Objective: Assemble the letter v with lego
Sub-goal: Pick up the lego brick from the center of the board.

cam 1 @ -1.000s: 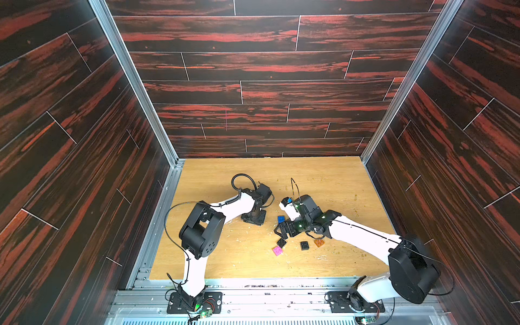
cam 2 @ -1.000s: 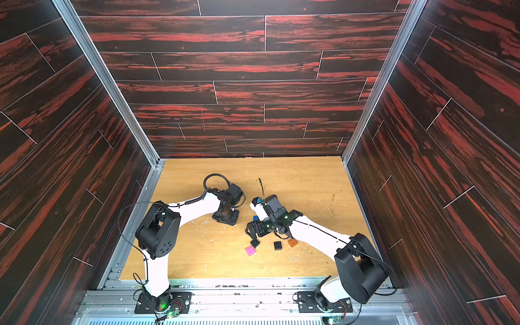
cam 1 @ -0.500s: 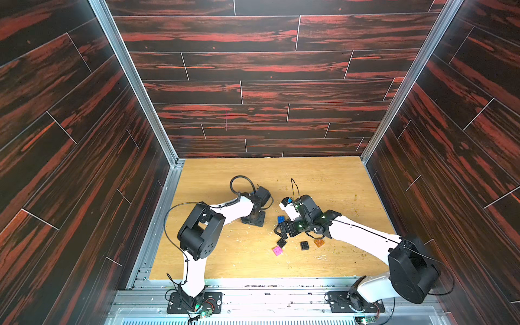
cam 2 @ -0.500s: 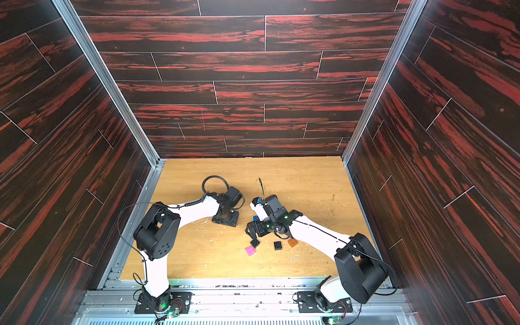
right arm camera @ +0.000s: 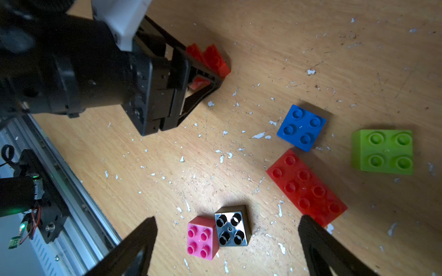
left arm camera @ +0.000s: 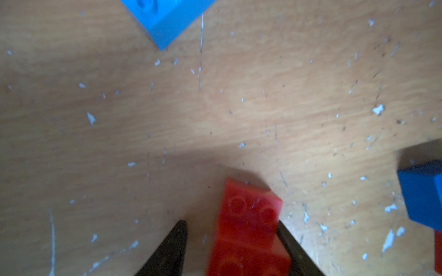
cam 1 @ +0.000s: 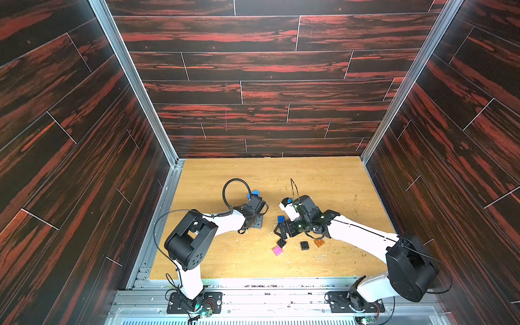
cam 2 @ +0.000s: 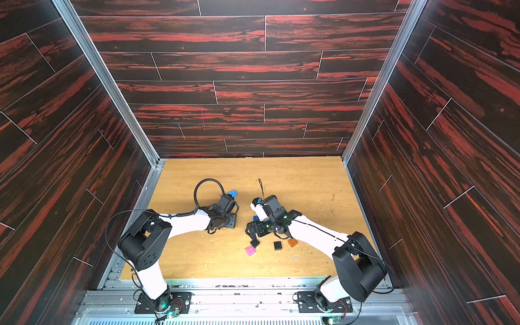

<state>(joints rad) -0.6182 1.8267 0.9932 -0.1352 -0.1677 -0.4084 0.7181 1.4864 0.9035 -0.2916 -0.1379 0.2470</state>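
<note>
Top views: mounted high over the near edge, facing steeply down, whole table [cam 1: 323,180] in both. Wrist cameras: close above it; both catch the red brick [left arm camera: 248,227] at the left gripper [left arm camera: 231,223].

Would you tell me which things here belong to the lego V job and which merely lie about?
Job: long red brick, second red brick, blue brick, light blue brick, lime green brick, pink brick, black brick, other black brick, orange brick.
Lying about: scattered white flecks.
</note>
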